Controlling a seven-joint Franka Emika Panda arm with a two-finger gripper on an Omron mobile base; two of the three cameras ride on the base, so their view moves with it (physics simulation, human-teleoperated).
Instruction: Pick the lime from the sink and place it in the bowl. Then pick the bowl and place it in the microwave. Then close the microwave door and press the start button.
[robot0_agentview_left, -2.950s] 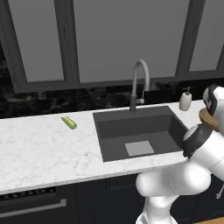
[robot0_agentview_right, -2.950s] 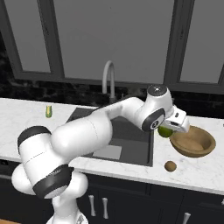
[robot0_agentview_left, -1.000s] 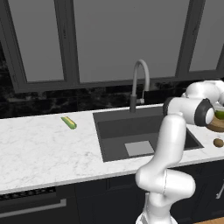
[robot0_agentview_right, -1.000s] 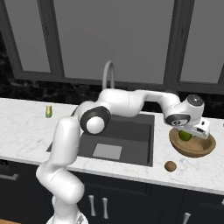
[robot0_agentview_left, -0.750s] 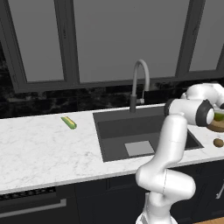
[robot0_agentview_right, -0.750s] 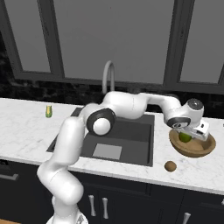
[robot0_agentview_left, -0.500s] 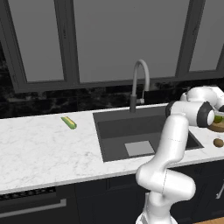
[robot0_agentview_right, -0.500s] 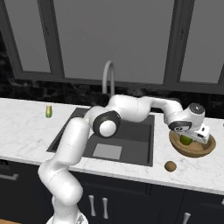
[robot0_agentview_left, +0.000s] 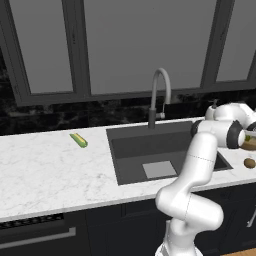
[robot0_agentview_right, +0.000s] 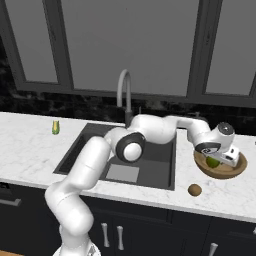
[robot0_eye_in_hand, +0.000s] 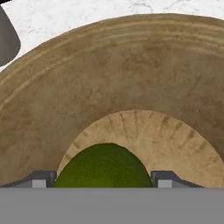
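Brown fruit just beside bowl, corn-like vegetable left of sink

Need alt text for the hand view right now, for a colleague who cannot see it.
A small round yellow-green lime sits at the bottom of a wide tan wooden bowl, between the open gripper fingertips. White marble counter shows beyond the bowl's rim.
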